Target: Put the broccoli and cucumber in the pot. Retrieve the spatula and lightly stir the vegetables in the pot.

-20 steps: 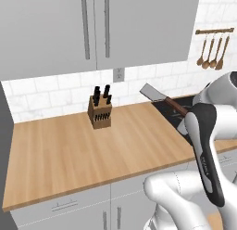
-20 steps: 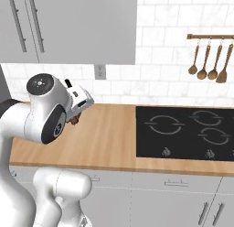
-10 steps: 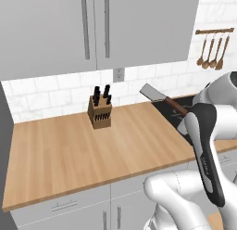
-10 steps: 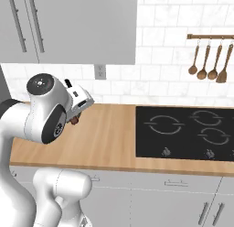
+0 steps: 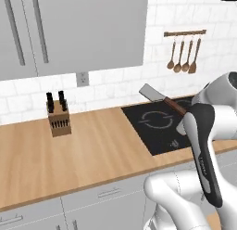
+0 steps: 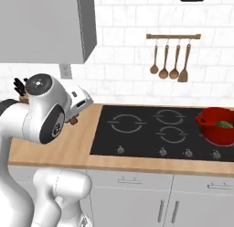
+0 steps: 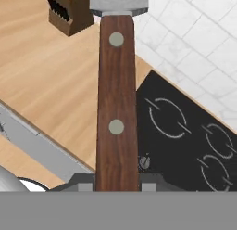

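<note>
- The gripper [image 7: 117, 185] is clenched on the spatula [image 7: 116, 99], holding the dark-brown handle near its lower end; the two fingers sit tight against either side of the wood in the hand view.
- The handle carries two pale rivets, and the light-grey blade starts just past its far end.
- In the left base view the spatula [image 5: 159, 98] is held up in the air above the stove [image 5: 159, 127], blade tilted up and away from the arm, touching nothing else.
- The stove is a flat black cooktop with ring marks, set into the wooden counter [image 5: 92, 150].
- The pot [image 6: 218, 125] stands on the stove at its far right corner in the right base view, well apart from the spatula.
- Something green [image 6: 224, 124] lies inside the pot; whether it is the broccoli or the cucumber cannot be told.
- A knife block [image 5: 59, 117] stands on the counter, well to the left of the stove, near the wall.
- Wooden spoons [image 6: 169, 61] hang from a rail on the tiled wall behind the stove.
</note>
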Controlling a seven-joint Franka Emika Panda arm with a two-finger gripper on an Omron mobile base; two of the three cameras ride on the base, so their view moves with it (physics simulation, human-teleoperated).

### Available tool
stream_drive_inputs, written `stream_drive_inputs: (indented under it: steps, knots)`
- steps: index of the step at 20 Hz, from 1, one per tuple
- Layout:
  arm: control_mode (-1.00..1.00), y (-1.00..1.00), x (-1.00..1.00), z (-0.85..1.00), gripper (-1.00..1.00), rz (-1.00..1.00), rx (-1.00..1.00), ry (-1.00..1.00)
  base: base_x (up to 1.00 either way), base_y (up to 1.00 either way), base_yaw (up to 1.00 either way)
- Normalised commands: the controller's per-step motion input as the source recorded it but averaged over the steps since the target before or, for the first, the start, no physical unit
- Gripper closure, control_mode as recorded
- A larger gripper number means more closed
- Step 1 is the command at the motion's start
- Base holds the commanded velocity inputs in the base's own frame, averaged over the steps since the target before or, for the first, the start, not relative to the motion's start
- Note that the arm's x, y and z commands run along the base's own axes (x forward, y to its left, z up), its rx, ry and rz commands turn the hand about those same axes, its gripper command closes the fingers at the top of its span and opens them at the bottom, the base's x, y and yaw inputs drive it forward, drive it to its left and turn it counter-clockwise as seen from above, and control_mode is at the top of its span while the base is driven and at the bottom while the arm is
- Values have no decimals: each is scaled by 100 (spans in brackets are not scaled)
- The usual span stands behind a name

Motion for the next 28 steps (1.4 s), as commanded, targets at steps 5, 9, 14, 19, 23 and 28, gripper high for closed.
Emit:
stream_drive_inputs:
  steps: [5,9,14,19,23,28]
  knots:
    - [100,0,0,0,100,0,0,0,10,-100,4]
    - [100,0,0,0,100,0,0,0,16,-100,4]
    - [100,0,0,0,100,0,0,0,29,-100,2]
    - [100,0,0,0,100,0,0,0,54,-84,6]
    - [100,0,0,0,100,0,0,0,54,-45,8]
    - [100,0,0,0,100,0,0,0,13,-4,4]
